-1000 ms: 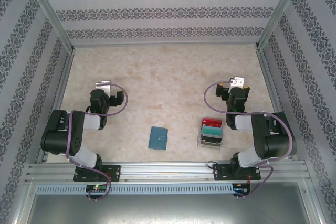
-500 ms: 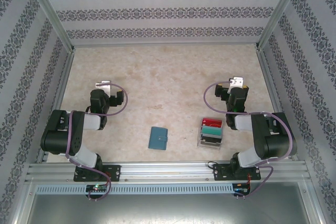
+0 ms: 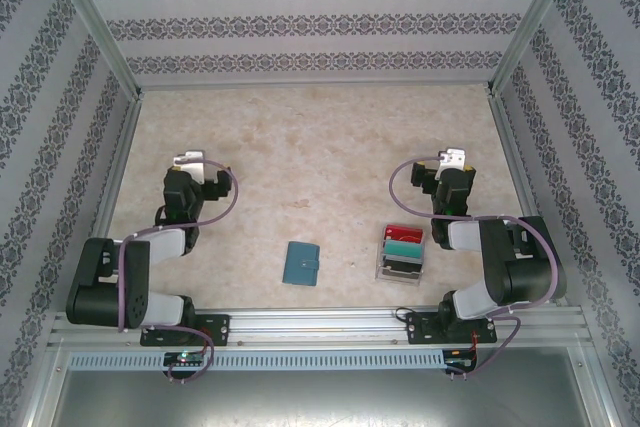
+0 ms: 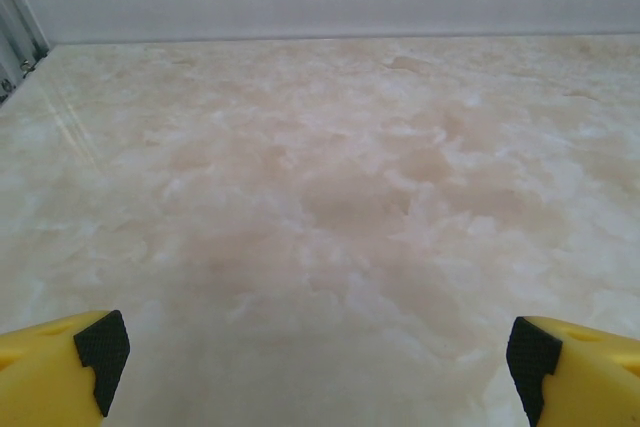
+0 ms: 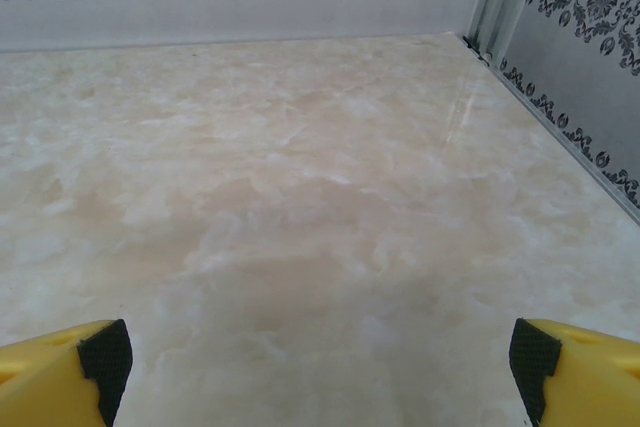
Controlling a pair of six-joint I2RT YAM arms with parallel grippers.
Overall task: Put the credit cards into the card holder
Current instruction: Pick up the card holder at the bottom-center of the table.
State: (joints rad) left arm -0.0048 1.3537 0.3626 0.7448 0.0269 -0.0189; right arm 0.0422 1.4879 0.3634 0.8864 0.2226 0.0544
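Note:
The teal-blue card holder (image 3: 301, 263) lies closed on the table near the front edge, between the two arms. To its right stands a clear tray (image 3: 401, 267) with the credit cards upright in it: a red card (image 3: 403, 233) at the back, a teal-green card (image 3: 404, 246) before it, darker ones in front. My left gripper (image 3: 190, 161) is far left of the holder, open, with bare table between its yellow fingers (image 4: 60, 372). My right gripper (image 3: 454, 158) hovers behind the tray, open, its fingers (image 5: 575, 372) wide apart over bare table.
Patterned walls and aluminium posts close in the marble-look table (image 3: 320, 147) on three sides. A metal rail (image 3: 320, 327) runs along the front edge by the arm bases. Purple cables loop beside each wrist.
The left arm has swung: its elbow dropped left and toward the front, and its gripper shifted slightly left and back. The right arm, holder and cards have not moved.

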